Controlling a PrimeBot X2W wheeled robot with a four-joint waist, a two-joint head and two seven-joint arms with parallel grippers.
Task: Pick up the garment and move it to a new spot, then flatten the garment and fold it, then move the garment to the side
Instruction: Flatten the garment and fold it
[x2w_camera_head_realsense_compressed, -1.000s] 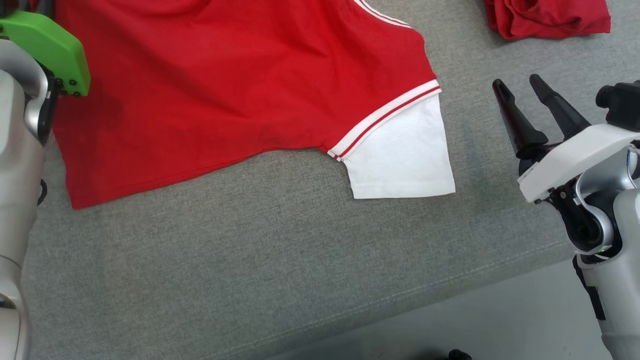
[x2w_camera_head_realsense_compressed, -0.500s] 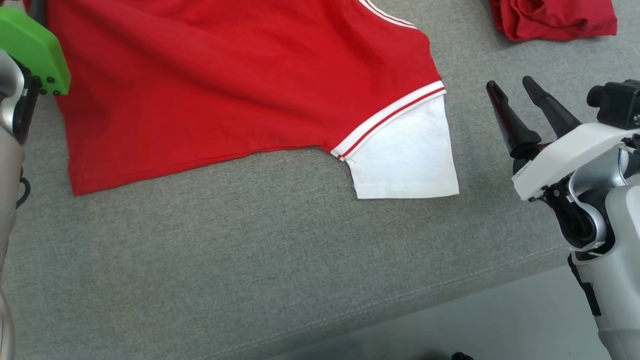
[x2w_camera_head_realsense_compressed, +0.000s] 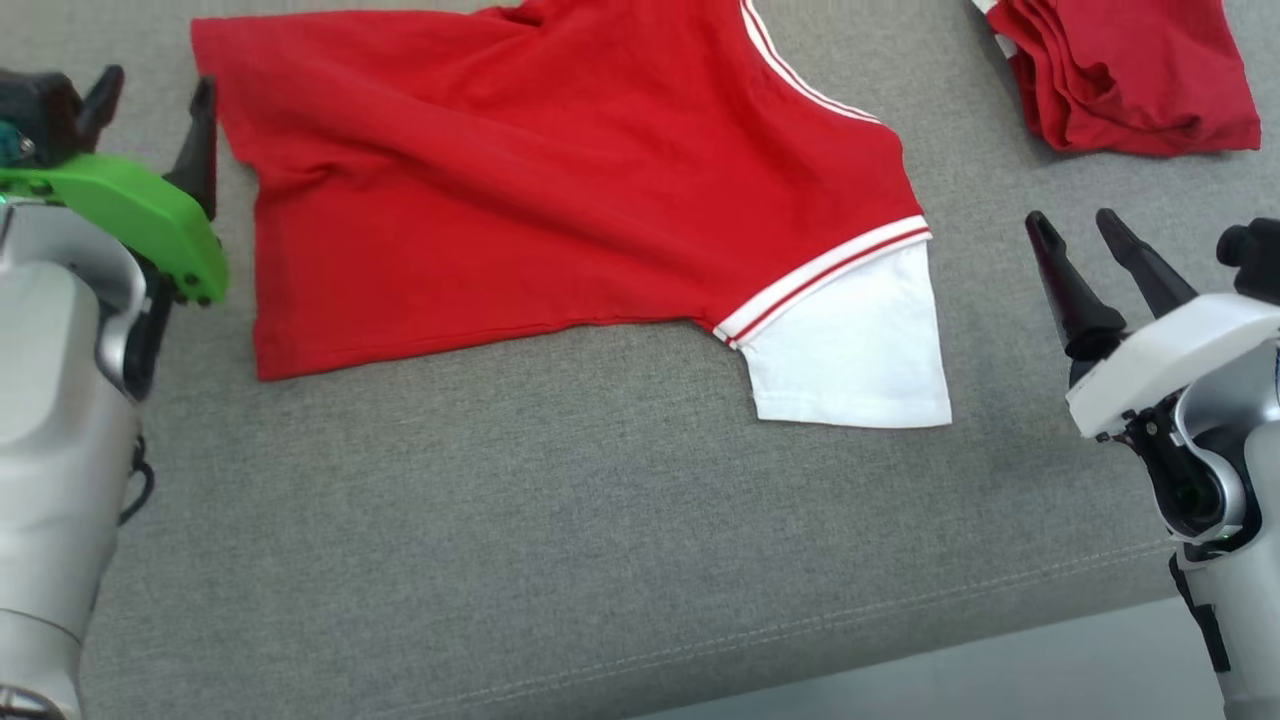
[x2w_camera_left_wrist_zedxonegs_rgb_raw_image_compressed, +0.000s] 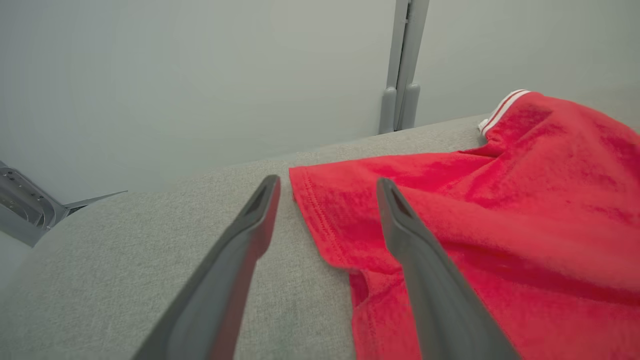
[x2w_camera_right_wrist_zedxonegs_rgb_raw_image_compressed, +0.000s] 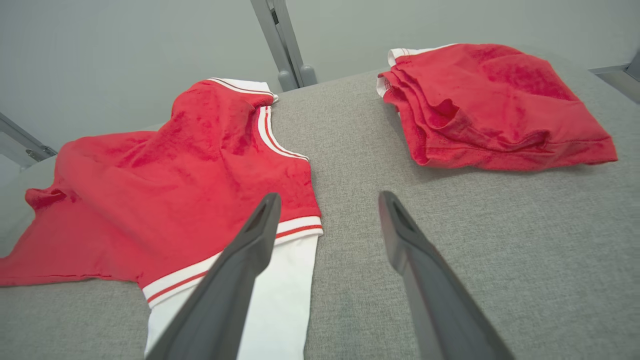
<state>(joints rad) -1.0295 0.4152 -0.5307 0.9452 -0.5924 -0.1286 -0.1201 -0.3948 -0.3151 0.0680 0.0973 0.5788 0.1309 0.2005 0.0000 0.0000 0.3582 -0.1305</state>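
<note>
**Grey cushion before a pale wall: we count in pairs**

A woven grey cushion with a stitched front seam spreads below the robot's head. A paler strip of floor shows past its near edge, and one grey post stands against the bare wall behind it.

We count two pieces of red clothing. The garment lies spread across the far middle of the cushion, rumpled towards its collar. Its one visible white sleeve, trimmed with red and white bands, points at the near right. A folded red garment sits well apart from it at the far right.

We also count two grippers, each with two dark fingers. The left gripper, behind its green cover, waits just beside the garment's left edge with its jaws spread wide and nothing between them. From its wrist we see one finger over bare cushion and the other over the red hem corner; whether either touches, we cannot tell. The right gripper is wide apart too and holds nothing. It is near the white sleeve, over bare cushion between the two pieces of clothing.
</note>
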